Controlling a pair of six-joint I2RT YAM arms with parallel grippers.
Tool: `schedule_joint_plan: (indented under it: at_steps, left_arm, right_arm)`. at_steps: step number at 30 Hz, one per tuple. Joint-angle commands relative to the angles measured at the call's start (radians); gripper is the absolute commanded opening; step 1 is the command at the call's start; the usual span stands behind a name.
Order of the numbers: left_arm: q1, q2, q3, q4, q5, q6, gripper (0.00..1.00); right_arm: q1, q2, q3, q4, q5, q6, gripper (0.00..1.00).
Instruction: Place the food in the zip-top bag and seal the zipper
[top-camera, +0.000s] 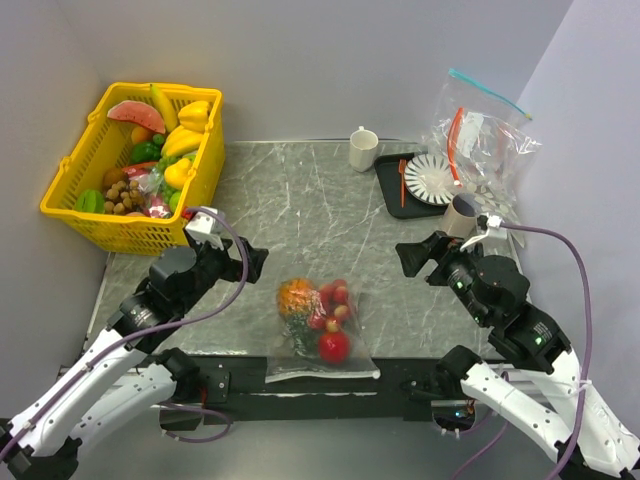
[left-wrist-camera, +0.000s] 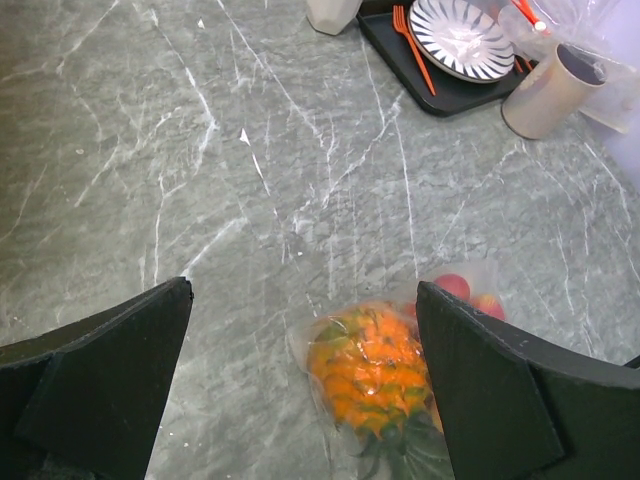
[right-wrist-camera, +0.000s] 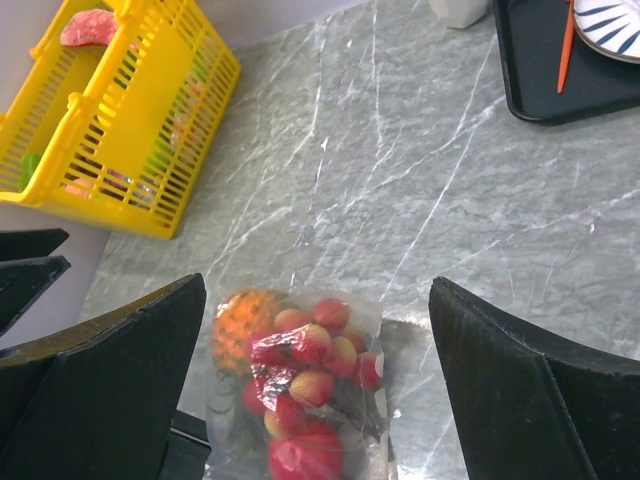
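Left hand (top-camera: 248, 262): fingers spread wide apart, holding nothing, above the bench (top-camera: 290, 200) just left of the bag
Right hand (top-camera: 408, 258): fingers wide apart too, holding nothing, right of the bag and further from it than the left one
Zip-top bag (top-camera: 300, 352): flat at the near middle of the bench, between the two hands and touched by neither
Food: the pineapple (top-camera: 295, 297) lies at the bag's far left under the film, the strawberries (top-camera: 335, 300) just right of it, the apple (top-camera: 333, 346) nearer to the mouth
Zipper (top-camera: 322, 372): pale strip across the bag's near end, lying past the marble's near edge on the dark rail; whether it is pressed together I cannot tell
Left edge: yellow basket (top-camera: 75, 205) of other toy food at the far left corner, well apart from the bag
Right edge: black tray (top-camera: 392, 190) with a striped plate (top-camera: 432, 178), a beige cup (top-camera: 462, 215) close behind the right hand, spare clear bags (top-camera: 490, 140) at the wall
Far edge: white cup (top-camera: 363, 149) beside the tray
Open room: bare marble from the bag to the far wall, and on both sides of the bag
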Motion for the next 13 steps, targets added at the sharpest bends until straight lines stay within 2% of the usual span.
schedule_joint_plan:
  at_steps: [1, 13]
  left_arm:
    - [0.002, -0.004, 0.028, 0.03, 0.0, 0.003, 0.99]
    - [0.002, -0.002, 0.032, 0.022, 0.002, 0.001, 0.99]
  right_arm:
    - [-0.005, -0.019, -0.002, 0.012, 0.029, 0.006, 1.0]
    - [-0.005, -0.017, 0.001, 0.016, 0.031, 0.01, 1.0]
